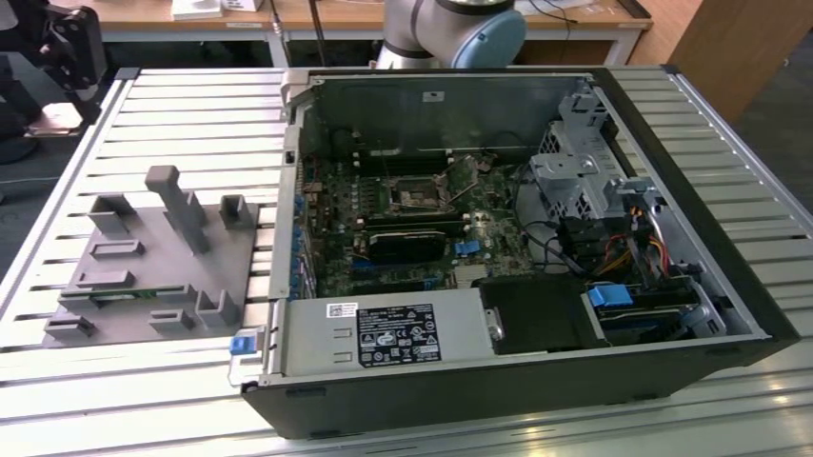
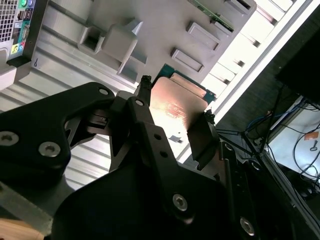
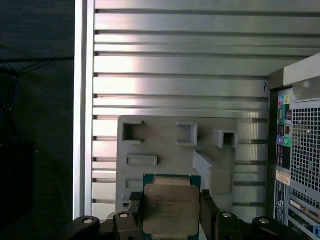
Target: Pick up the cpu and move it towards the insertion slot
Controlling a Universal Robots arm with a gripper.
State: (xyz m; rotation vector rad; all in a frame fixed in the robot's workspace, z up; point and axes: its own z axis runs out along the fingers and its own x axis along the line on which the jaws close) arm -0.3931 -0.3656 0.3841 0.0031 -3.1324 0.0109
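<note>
Gripper (image 3: 171, 220) clamped on the cpu (image 3: 171, 205): you see a black finger (image 3: 135, 212) at each side edge, and the metal lid faces the lens in both wrist views. Chip hangs over the grey fixture plate (image 3: 165, 145), which lies on the slatted metal table (image 3: 175, 65). Perforated rear panel of the computer case (image 3: 302, 160) sits just beside the plate. Exterior view: the case lies open, with the insertion slot (image 1: 416, 196) on the green board (image 1: 337, 257), a black rectangular block (image 1: 406, 244) near it, and a cable bundle (image 1: 572, 249) toward that view's right. Case wall (image 1: 292, 181) stands between plate and board. Wooden desk (image 1: 343, 14) lies beyond the table.
</note>
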